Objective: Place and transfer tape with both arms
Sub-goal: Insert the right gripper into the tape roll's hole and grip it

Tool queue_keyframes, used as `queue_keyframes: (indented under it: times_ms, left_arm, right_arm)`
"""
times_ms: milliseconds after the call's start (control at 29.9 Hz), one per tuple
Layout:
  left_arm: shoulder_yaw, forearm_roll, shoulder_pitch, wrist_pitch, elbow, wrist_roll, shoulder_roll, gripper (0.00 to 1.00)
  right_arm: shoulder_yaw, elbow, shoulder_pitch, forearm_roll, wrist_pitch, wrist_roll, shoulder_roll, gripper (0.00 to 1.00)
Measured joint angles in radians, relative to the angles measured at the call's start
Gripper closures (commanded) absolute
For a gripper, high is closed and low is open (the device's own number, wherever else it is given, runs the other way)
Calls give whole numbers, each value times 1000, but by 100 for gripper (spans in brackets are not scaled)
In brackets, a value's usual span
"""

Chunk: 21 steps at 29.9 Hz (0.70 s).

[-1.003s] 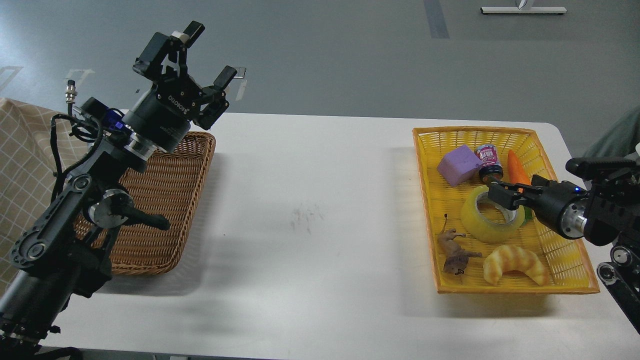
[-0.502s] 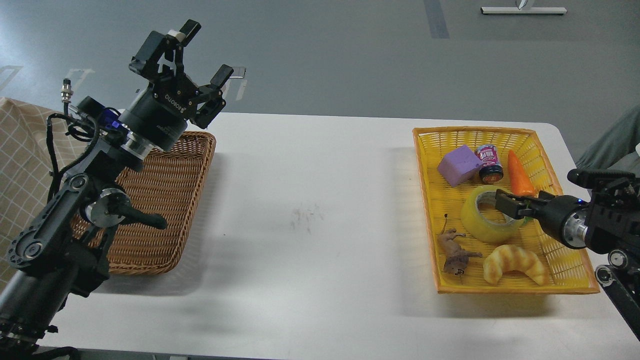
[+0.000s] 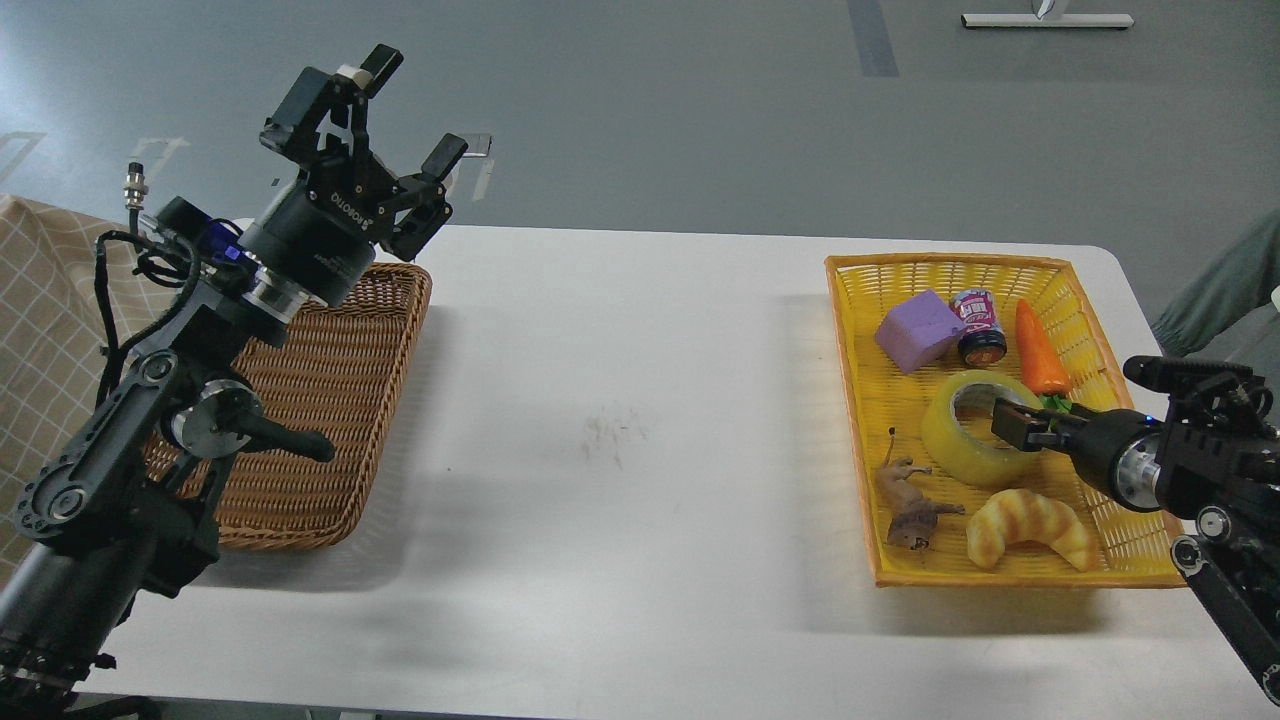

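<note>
A: Where is the tape [image 3: 978, 428]?

B: Inside the yellow basket [image 3: 1095, 300], about at its middle, lying flat with the core hole facing up. The purple block [image 3: 919, 331] and the small can [image 3: 978, 325] lie in the basket's far part, the orange carrot [image 3: 1039, 350] towards its far right. The croissant toy [image 3: 1030, 530] sits in its near part, and the brown animal figure [image 3: 907, 503] in its near left corner.

A: And the right tool [image 3: 1022, 426]?

B: It comes in over the basket's right side and reaches the right edge of the roll. One dark fingertip lies over the core opening and the rim. The tool is seen nearly end-on and dark, so I cannot tell whether its fingers are apart, together, or clamped on the roll.

A: The left tool [image 3: 385, 140]?

B: Far from the yellow basket, across the white desk [image 3: 620, 420]. It is raised above the far corner of the brown wicker basket [image 3: 330, 400], which stands at the opposite end of the desk from the yellow one. Its fingers are spread well apart, pointing up and away, with nothing between them.

A: Anything else beside that?

B: A checked beige cloth [image 3: 40, 320] lies past the brown basket, on the side away from the yellow basket.
</note>
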Motion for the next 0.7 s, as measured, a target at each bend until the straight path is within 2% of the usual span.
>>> queue_keyframes:
  times_ms: [602, 702]
  left_arm:
    - [-1, -1, 1, 3, 0, -1, 1, 2]
    - [0, 0, 1, 6, 0, -1, 4, 2]
  right_arm:
    - [0, 0, 4, 0, 3, 1, 2, 33]
    - [-1, 2, 4, 0, 6, 3, 1, 35]
